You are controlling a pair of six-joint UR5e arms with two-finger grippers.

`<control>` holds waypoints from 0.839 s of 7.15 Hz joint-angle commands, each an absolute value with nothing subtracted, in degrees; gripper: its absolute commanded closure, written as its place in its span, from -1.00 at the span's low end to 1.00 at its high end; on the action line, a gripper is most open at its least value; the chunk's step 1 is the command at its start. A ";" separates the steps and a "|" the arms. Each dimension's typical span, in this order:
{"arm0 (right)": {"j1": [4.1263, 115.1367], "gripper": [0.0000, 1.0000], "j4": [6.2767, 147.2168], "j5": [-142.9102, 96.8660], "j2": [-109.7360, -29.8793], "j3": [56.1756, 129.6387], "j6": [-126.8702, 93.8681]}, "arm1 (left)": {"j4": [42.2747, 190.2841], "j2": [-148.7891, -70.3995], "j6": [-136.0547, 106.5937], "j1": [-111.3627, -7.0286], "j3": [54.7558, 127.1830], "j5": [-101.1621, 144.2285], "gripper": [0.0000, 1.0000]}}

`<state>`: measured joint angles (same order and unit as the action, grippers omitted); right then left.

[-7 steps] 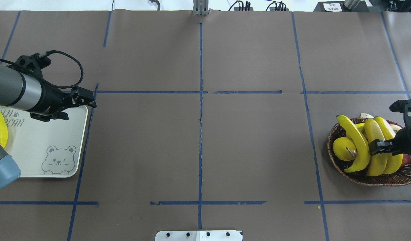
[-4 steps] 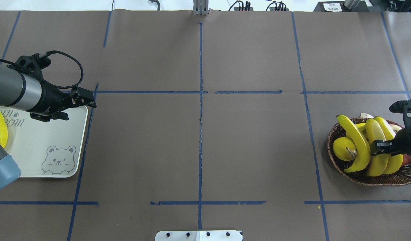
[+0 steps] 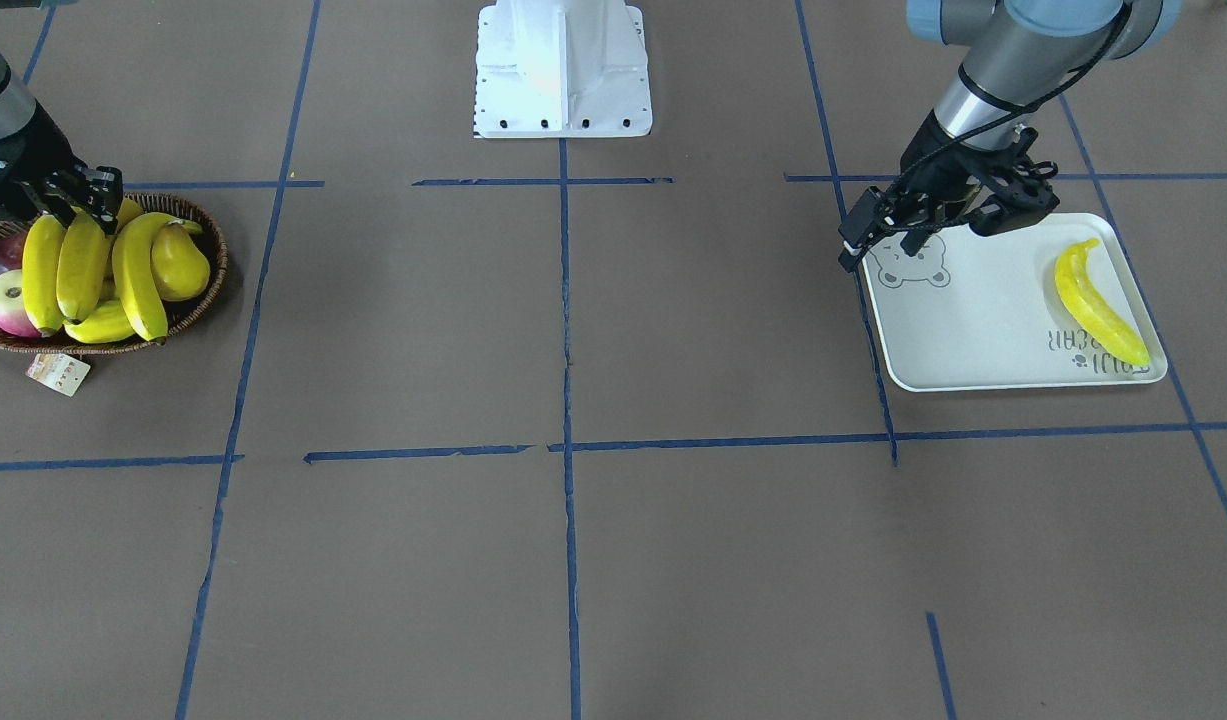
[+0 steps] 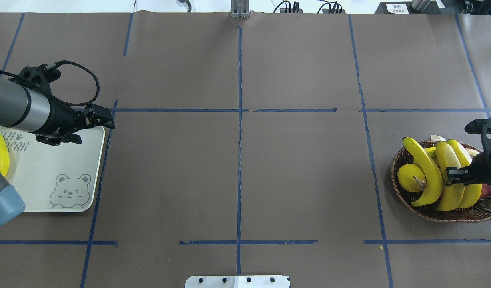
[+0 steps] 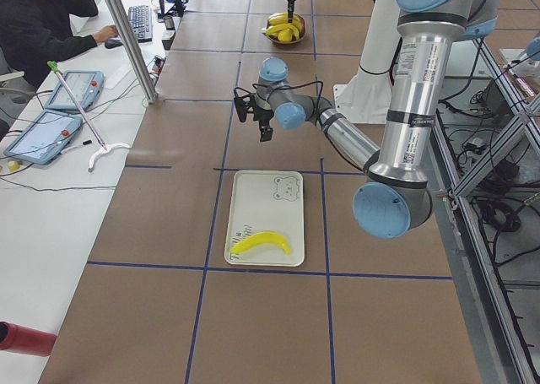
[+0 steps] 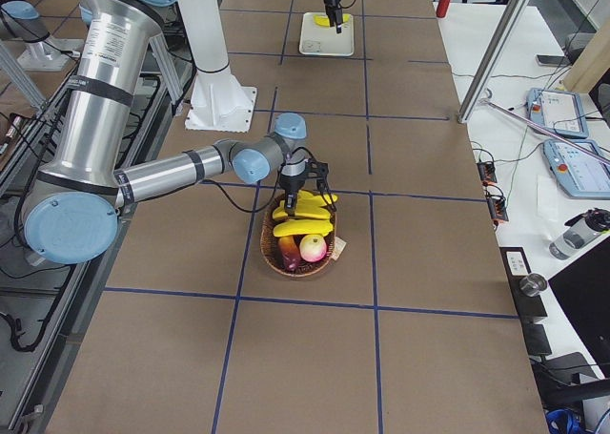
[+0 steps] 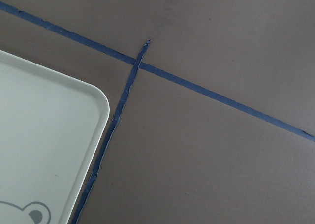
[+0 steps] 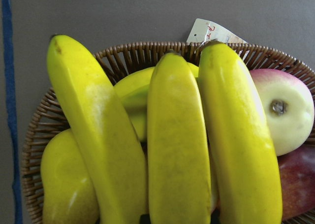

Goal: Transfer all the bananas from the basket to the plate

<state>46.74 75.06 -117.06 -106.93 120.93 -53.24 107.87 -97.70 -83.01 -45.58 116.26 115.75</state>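
Observation:
The dark wicker basket [image 4: 441, 215] at the table's right holds three yellow bananas side by side [image 4: 425, 168] [image 3: 138, 270], with a greenish one partly hidden beneath. My right gripper [image 4: 453, 177] [image 3: 78, 190] is closed around the middle one. In the right wrist view the middle banana [image 8: 177, 145] lies between dark fingertip edges at the bottom of the frame. The white bear plate [image 4: 49, 160] [image 3: 973, 330] sits at the left. My left gripper [image 4: 109, 119] [image 3: 858, 245] hovers open and empty over the plate's far right corner.
A long ridged bright-yellow fruit [image 3: 1098, 300] lies on the plate's outer side. The basket also holds a yellow pear [image 4: 409, 176], a pale apple [image 8: 288, 115] and a red fruit [image 8: 300, 179]. A paper tag [image 3: 58, 372] hangs off the basket. Blue tape lines cross the brown table.
My right gripper has closed on the middle banana. The left arm and the fruit have not moved.

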 commanded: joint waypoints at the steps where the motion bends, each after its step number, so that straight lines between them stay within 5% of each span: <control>1: 52.25 0.99 75.41 -122.66 -107.14 122.86 -52.65 | 107.93 -97.65 -83.06 -45.53 116.19 115.75 -0.99; 4: 63.40 0.99 78.47 -129.44 -107.15 130.57 -50.82 | 107.93 -97.73 -83.06 -45.44 116.19 115.75 -0.99; 6: 63.55 1.00 80.23 -134.64 -94.38 127.99 -51.15 | 107.93 -99.22 -83.58 -44.92 116.19 115.75 -0.99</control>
<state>62.83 78.71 -131.95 -101.90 129.34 -51.03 107.97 -98.19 -83.18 -45.24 116.25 115.79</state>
